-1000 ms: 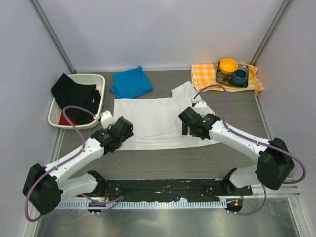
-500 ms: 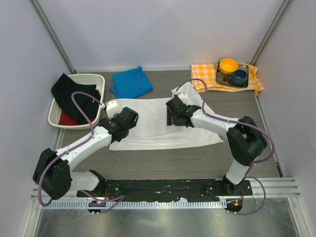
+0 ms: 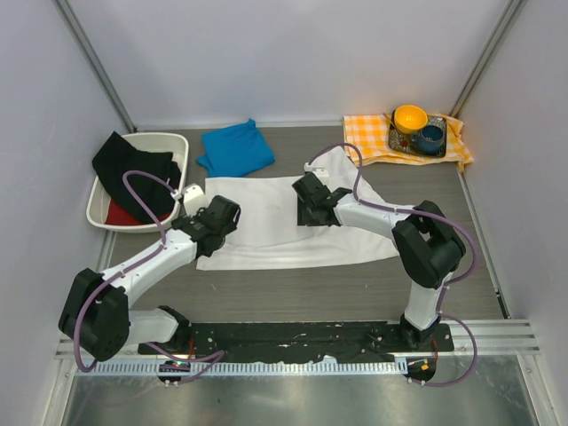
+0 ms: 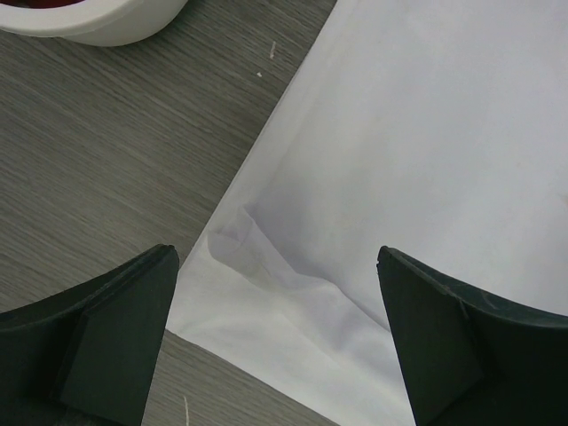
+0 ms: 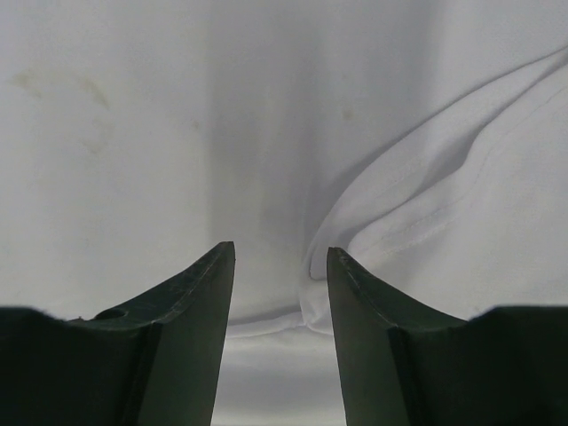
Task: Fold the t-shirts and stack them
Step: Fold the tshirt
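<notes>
Overhead and wrist views of a two-arm folding station: a grey wood-grain table (image 3: pixel 293 284) is shown, on whose middle the white t-shirt (image 3: pixel 266 222) is spread flat, one sleeve being rumpled at its far right corner. The left arm (image 3: pixel 142 266) and right arm (image 3: pixel 382 215) are extended from the near edge over the shirt's left and right parts respectively. A white bin (image 3: pixel 93 202), filled with dark garments (image 3: pixel 133 169), is placed at the far left, just beside the shirt. The blue t-shirt (image 3: pixel 235 148) is laid as a small folded square at the far edge, between the bin and an orange-and-white checked cloth (image 3: pixel 368 133), and apart from the white shirt. The left gripper (image 4: pixel 275 257) is held fully spread above the shirt's near left corner, where a small turned-over flap is seen; nothing is grasped. The right gripper (image 5: pixel 280 253) is held half-parted over a raised fold of the white cloth, a gap being visible between its fingers; contact with the cloth cannot be determined. A yellow bowl (image 3: pixel 410 116) and a blue cup (image 3: pixel 431 137) are set on the checked cloth
</notes>
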You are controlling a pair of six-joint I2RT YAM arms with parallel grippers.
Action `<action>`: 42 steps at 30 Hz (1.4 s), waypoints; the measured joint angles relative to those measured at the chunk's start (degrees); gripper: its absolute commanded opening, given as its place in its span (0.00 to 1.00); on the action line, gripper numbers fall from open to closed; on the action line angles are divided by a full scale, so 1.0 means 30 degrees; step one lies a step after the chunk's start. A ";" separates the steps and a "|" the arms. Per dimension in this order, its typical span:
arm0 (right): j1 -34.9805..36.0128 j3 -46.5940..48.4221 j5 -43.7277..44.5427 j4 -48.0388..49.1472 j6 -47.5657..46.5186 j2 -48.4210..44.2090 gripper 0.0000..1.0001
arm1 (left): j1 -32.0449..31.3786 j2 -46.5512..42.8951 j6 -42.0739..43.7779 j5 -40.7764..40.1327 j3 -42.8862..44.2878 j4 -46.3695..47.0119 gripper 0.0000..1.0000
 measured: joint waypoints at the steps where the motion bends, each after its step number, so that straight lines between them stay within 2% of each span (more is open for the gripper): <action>1: 0.0000 0.0022 0.0000 -0.0015 0.0000 0.0095 0.52 | 0.0051 -0.0036 0.0000 0.0000 -0.0044 0.0029 1.00; 3: 0.0000 0.0036 0.0007 -0.0015 -0.0007 0.0372 0.49 | 0.0117 -0.0117 0.0007 0.0007 -0.0080 0.0073 1.00; 6: 0.0000 0.0073 0.0073 -0.0022 -0.0044 0.0656 0.39 | 0.0204 -0.0197 0.0007 0.0007 -0.0138 0.0175 1.00; 7: 0.0000 0.0087 0.0146 -0.0036 -0.0036 0.0729 0.31 | 0.0219 -0.0211 0.0015 0.0015 -0.0168 0.0211 1.00; 9: 0.0000 0.0153 0.0262 -0.0051 -0.0124 0.0823 0.22 | 0.0262 -0.0211 0.0015 0.0051 -0.0233 0.0255 1.00; 10: 0.0000 0.0189 0.0372 -0.0058 -0.0095 0.0860 0.11 | 0.0277 -0.0211 0.0015 0.0066 -0.0270 0.0291 1.00; 13: 0.0000 0.0357 0.0648 -0.0117 -0.0146 0.0991 0.01 | 0.0313 -0.0211 0.0022 0.0146 -0.0306 0.0393 1.00; 32: 0.0000 0.2834 0.2805 -0.0444 -0.1086 0.2499 0.01 | 0.0503 -0.0204 0.0146 0.0168 -0.0313 0.0583 1.00; 33: 0.0000 0.2936 0.2885 -0.0444 -0.1100 0.2608 0.04 | 0.0532 -0.0197 0.0153 0.0168 -0.0313 0.0597 1.00; 34: 0.0000 0.3009 0.2987 -0.0437 -0.1115 0.2718 0.25 | 0.0546 -0.0182 0.0160 0.0168 -0.0313 0.0605 1.00; 36: 0.0000 0.3075 0.3147 -0.0423 -0.1166 0.2965 0.53 | 0.0576 -0.0182 0.0204 0.0168 -0.0335 0.0641 1.00; 37: 0.0000 0.3075 0.3242 -0.0430 -0.1202 0.3075 0.83 | 0.0576 -0.0182 0.0211 0.0168 -0.0357 0.0641 1.00; 38: 0.0000 0.3075 0.3322 -0.0444 -0.1275 0.3169 0.92 | 0.0583 -0.0182 0.0240 0.0168 -0.0379 0.0641 1.00; 42: 0.0007 0.3038 0.3774 -0.0452 -0.1472 0.3140 0.97 | 0.0583 -0.0182 0.0393 0.0168 -0.0393 0.0641 1.00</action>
